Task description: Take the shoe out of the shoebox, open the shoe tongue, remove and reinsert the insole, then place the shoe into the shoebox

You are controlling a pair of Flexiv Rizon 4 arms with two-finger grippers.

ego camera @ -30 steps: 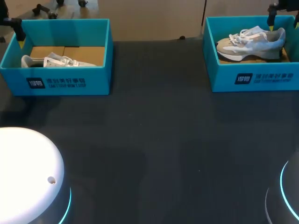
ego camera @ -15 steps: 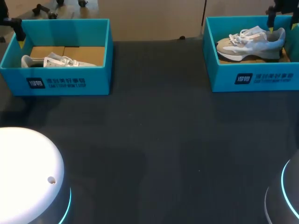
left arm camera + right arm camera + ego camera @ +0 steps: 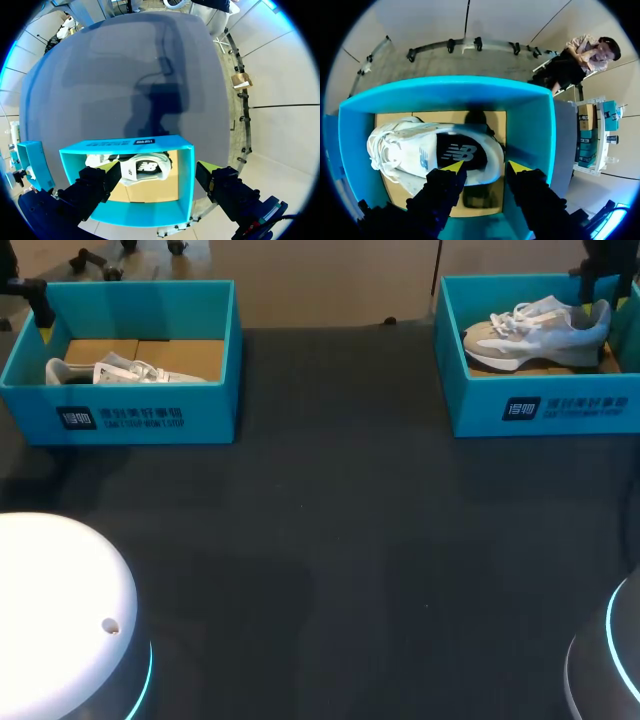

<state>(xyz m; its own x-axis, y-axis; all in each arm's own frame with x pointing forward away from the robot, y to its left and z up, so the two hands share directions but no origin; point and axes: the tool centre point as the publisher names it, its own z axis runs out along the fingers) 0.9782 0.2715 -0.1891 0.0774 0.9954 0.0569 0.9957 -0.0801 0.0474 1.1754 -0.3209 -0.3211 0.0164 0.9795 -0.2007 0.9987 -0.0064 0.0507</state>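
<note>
1. Right sneaker [image 3: 535,332]: a white and grey lace-up lying on its sole in the right shoebox [image 3: 540,408], heel toward the box's end wall.
2. Handling, as judged: light. The upper is soft and will cave in, while the sole and heel cup are stiffer. The best hold is the heel wall, one finger inside the collar and one outside. Avoid the laces.
3. Right gripper [image 3: 485,166]: fingers parted and straddling the heel, one yellow tip over the collar opening, the other between the heel and the box wall. Whether either tip is touching cannot be told.
4. Left sneaker [image 3: 145,169]: lying in the left shoebox [image 3: 186,175], against one side.
5. Left gripper [image 3: 159,167]: fingers spread wide above the box and holding nothing. One is over the shoe's side, the other past the box wall.
</note>
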